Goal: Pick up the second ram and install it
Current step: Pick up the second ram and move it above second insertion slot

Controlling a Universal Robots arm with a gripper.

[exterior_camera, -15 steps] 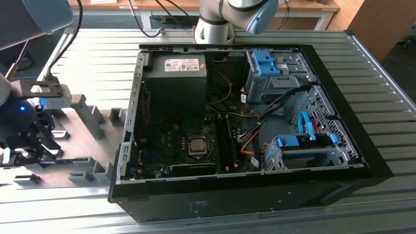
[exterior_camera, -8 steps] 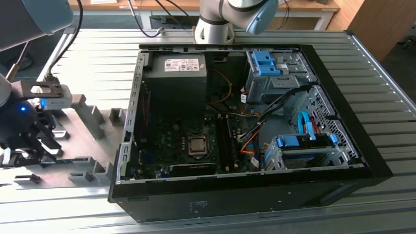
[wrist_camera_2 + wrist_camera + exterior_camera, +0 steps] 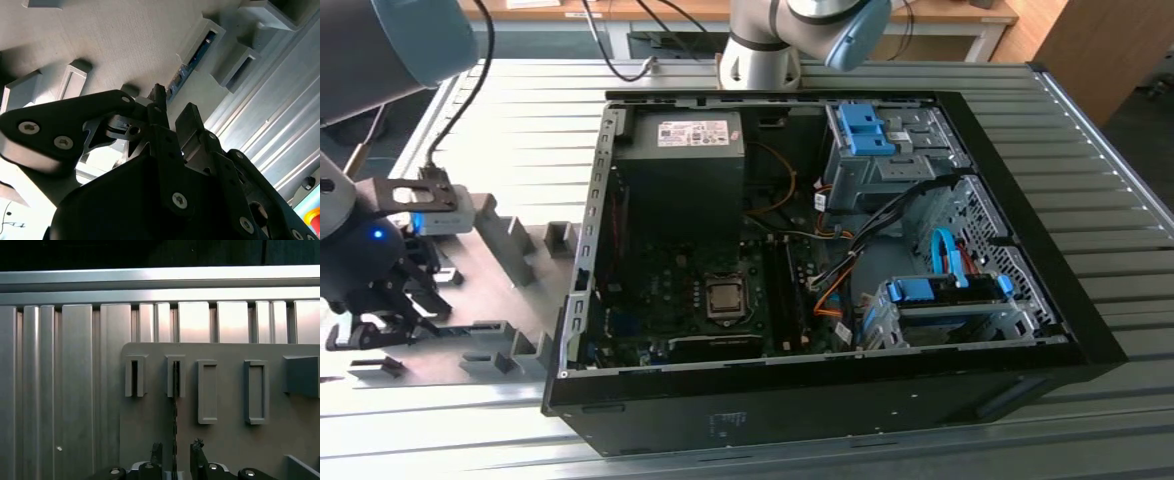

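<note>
Two dark fingers (image 3: 156, 454) of the tool (image 3: 176, 452) stand apart, one on each side of the second ram (image 3: 175, 410). A narrow gap shows between each fingertip and the stick, so the tool is open astride it and grips nothing. The second ram stands on its long edge, a thin dark line in the first wrist view. It runs from between the fingertips to a grey slotted block (image 3: 175, 376) ahead of the tool, and its far end sits in that slot. A like block (image 3: 134, 376) stands just beside that one, and two longer rectangular frames (image 3: 207, 390) stand on the other side. All rise from a flat grey fixture plate (image 3: 225, 450) under the tool, which lies on the ribbed metal counter (image 3: 75, 390). In the exterior view an open computer case (image 3: 827, 415) lies on the same counter, well apart from the tool, towards the exterior view's right.
</note>
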